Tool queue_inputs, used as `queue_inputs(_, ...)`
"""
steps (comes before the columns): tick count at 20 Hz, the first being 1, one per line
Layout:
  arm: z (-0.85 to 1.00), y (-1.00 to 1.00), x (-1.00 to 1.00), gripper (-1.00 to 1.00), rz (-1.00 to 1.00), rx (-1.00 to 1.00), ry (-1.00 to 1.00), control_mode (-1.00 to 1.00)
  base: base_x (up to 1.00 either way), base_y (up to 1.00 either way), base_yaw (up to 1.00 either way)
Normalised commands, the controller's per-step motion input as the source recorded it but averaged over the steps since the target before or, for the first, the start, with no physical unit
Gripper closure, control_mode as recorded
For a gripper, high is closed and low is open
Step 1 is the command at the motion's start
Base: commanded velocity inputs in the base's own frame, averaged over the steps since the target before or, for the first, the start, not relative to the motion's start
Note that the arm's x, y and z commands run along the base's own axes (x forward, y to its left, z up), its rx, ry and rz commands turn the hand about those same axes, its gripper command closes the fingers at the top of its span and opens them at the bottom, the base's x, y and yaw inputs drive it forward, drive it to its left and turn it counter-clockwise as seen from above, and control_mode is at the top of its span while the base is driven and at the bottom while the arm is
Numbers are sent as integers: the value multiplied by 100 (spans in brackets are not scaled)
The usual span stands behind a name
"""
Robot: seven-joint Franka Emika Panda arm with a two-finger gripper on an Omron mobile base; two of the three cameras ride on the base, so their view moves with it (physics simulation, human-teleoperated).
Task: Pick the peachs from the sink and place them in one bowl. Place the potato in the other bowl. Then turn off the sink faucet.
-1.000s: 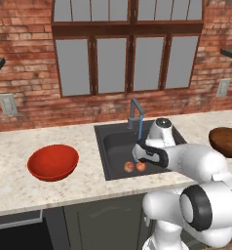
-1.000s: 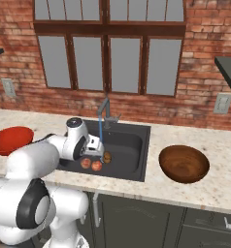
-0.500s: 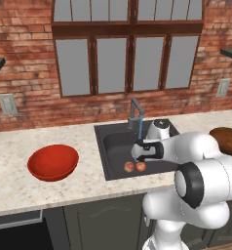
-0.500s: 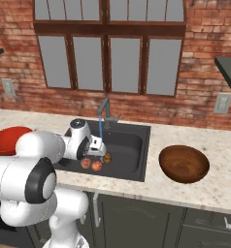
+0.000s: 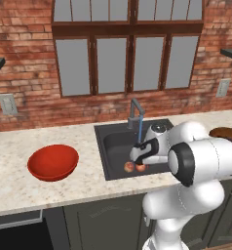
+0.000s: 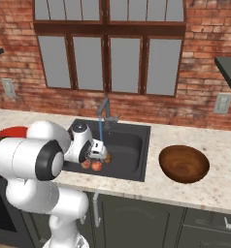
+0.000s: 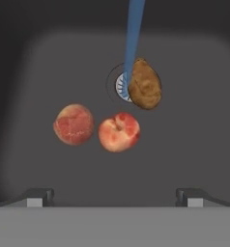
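The hand hangs over the sink with its two fingers spread wide and nothing between them. In the hand view both fingertips stand clear of the basin floor and of everything lying on it.

Nearest the fingertips in the hand view lie the two peaches, side by side and just apart: the reddish-pink peach to the left and the paler peach to the right, the latter showing its stem dimple toward the camera. Beyond them lies the potato, its long axis running roughly from the fingertips toward the far wall, tilted slightly; it overlaps one side of the round drain. A blue water stream falls onto the drain just beside the potato.

In the left base view the hand sits low over the peaches, below the spout of the faucet. The glossy red bowl rests on the bench well to the left of the sink. In the right base view the brown wooden bowl rests on the bench to the right of the sink.

No writing, brand or label is legible on any item.
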Motion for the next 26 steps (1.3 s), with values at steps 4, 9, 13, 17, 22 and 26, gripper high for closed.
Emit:
queue_inputs(4, -26, 0, 18, -100, -1, 0, 0, -100, 0, 0, 0)
queue_inputs(9, -25, 0, 20, -100, 0, 0, 0, -100, 0, 0, 0)
queue_inputs(13, -25, 0, 24, -100, 0, 0, 0, -100, 0, 0, 0)
queue_inputs(17, -25, -3, 21, -100, 0, 0, 0, -100, 0, 0, 0)
queue_inputs(22, -24, -3, 18, -100, 0, 0, 0, -100, 0, 0, 0)
queue_inputs(26, -22, -6, 14, -100, 0, 0, 0, -100, 0, 0, 0)
